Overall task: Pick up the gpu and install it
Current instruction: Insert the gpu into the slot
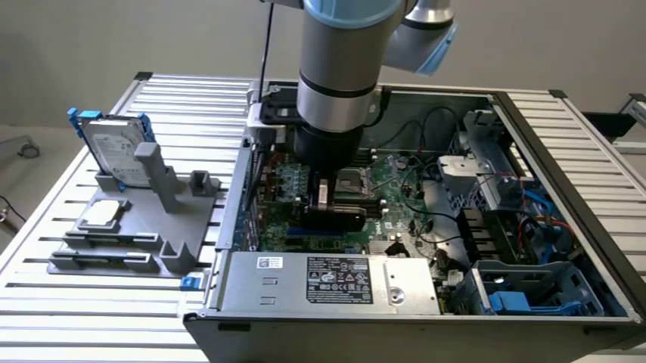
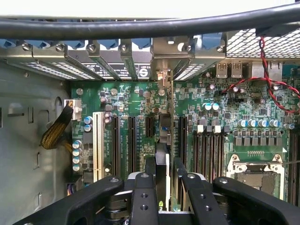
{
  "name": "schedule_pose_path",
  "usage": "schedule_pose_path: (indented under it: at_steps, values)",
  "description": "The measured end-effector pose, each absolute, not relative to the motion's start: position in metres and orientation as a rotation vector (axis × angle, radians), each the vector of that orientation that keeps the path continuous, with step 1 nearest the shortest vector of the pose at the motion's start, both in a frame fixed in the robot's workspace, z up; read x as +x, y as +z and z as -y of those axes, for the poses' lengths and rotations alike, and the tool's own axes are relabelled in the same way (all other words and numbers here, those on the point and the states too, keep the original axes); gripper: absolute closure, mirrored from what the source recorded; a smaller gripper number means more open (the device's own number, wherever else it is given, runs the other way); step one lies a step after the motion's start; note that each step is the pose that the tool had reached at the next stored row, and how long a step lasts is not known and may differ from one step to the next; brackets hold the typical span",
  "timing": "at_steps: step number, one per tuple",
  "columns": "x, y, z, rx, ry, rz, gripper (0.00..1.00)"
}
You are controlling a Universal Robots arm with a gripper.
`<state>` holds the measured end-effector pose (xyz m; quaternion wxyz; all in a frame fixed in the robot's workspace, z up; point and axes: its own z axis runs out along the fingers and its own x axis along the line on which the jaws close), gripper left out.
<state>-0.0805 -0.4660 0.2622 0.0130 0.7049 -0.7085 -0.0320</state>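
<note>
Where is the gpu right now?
In the wrist view, the gpu stands edge-on in the gripper, among the motherboard slots, inside the computer case.

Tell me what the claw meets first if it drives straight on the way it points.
The claw grips the gpu edge-on, so the card leads. It would likely meet the motherboard among the black expansion slots. Depth is hard to judge, so which slot is unclear.
</note>
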Motion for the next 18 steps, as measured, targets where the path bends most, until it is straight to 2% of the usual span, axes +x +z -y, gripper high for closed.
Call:
schedule_pose_path:
  at_steps: [18]
  values:
    - [-0.0834,0.2556,0.4660,2.205,-0.102,2.201,0.74]
